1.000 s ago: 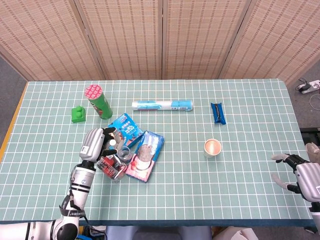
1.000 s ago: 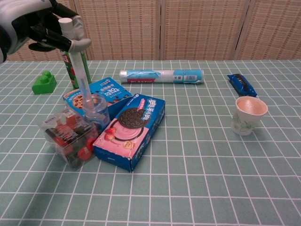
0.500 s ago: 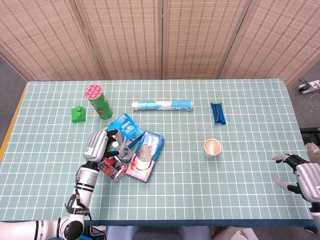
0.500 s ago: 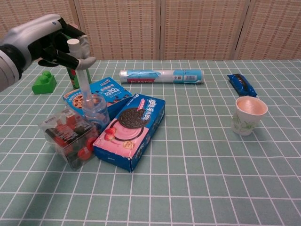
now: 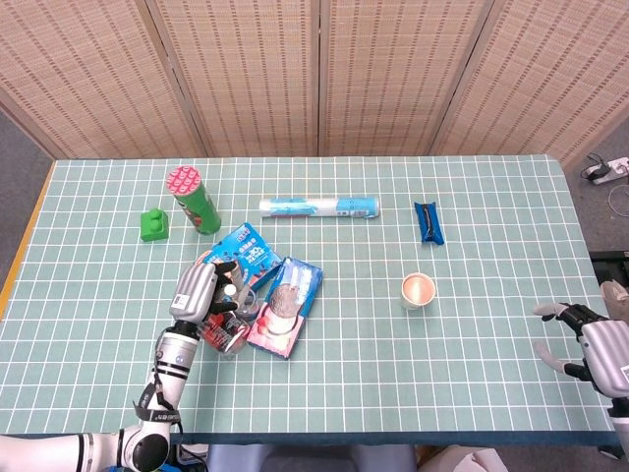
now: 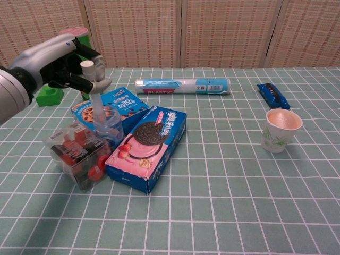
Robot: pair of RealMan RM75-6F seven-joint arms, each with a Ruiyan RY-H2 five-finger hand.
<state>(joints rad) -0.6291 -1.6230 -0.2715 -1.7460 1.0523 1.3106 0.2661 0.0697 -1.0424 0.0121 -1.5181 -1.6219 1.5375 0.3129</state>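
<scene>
The left hand (image 6: 56, 64) was seen closed around the white-capped top of a translucent tube, lowered into a clear plastic cup (image 6: 105, 125), which stood upright near the front left part of the table (image 5: 472, 344), wedged between a clear box of red sweets (image 6: 77, 154) and a pink biscuit box (image 6: 149, 146). Compared with the frame a second before, the hand had been lowered: in the chest view it had then been up at the top left corner of the picture, whereas now it sat lower, just in front of the green canister (image 5: 194, 200). The long tube, formerly more exposed, was taken further into the cup (only a short stretch showed beneath the fingers). The cup itself was not shifted. A blue biscuit box (image 6: 114, 104) lay behind it.

The right hand (image 5: 595, 344) was held at the right edge near the front corner, fingers spread and empty, unchanged throughout. The paper cup (image 5: 418, 290), the blue-and-white roll (image 5: 319, 207), the dark blue snack bar (image 5: 428, 221) and the green brick (image 5: 153, 225) were left where they had been.
</scene>
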